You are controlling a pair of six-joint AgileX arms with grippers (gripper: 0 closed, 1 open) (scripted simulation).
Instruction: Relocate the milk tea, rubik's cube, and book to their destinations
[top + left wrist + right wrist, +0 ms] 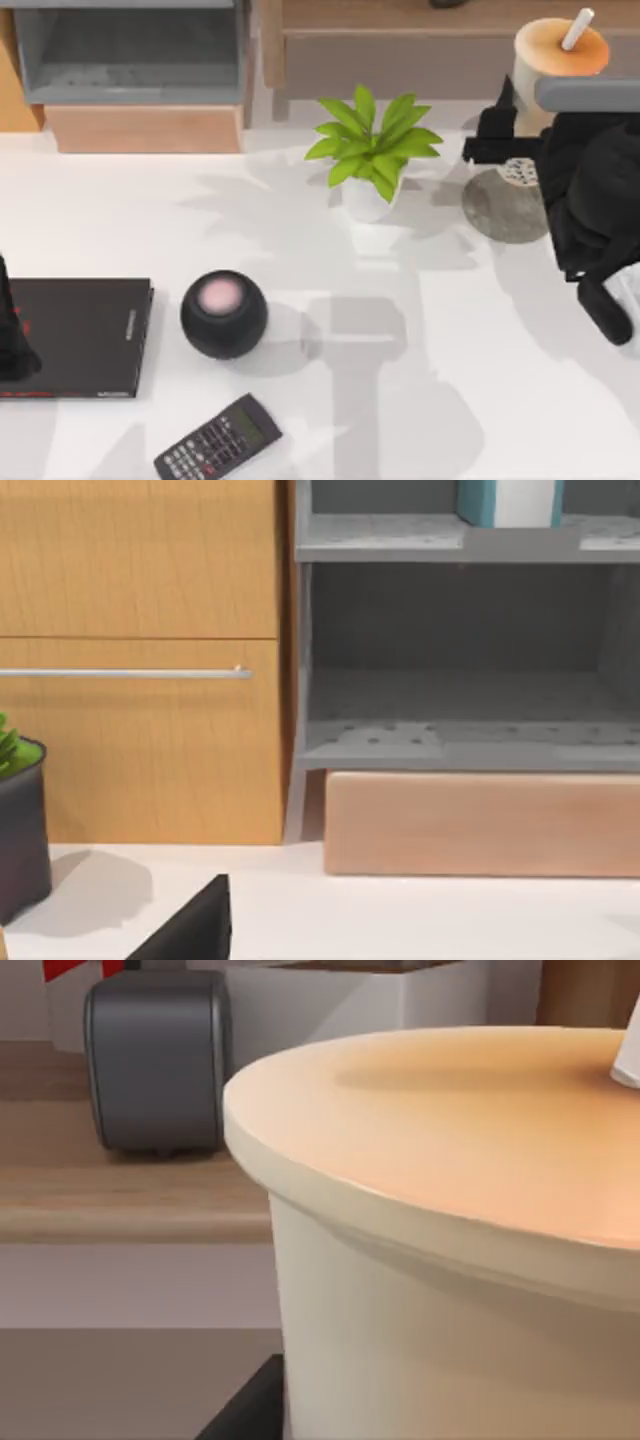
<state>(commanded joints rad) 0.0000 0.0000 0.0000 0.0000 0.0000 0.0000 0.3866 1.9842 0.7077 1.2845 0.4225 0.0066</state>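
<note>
On grey shelf [470, 535], upright book [478, 502].

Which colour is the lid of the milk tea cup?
Orange-brown; the milk tea lid shows best in the top view, with a white straw.

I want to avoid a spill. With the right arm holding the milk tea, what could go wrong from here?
1. The milk tea is tall with a straw; a tilt of the right gripper holding it could spill it.
2. The potted plant stands close by; a wide swing may hit its leaves.
3. The grey coaster lies partly under the arm, so placing may be imprecise.
</note>
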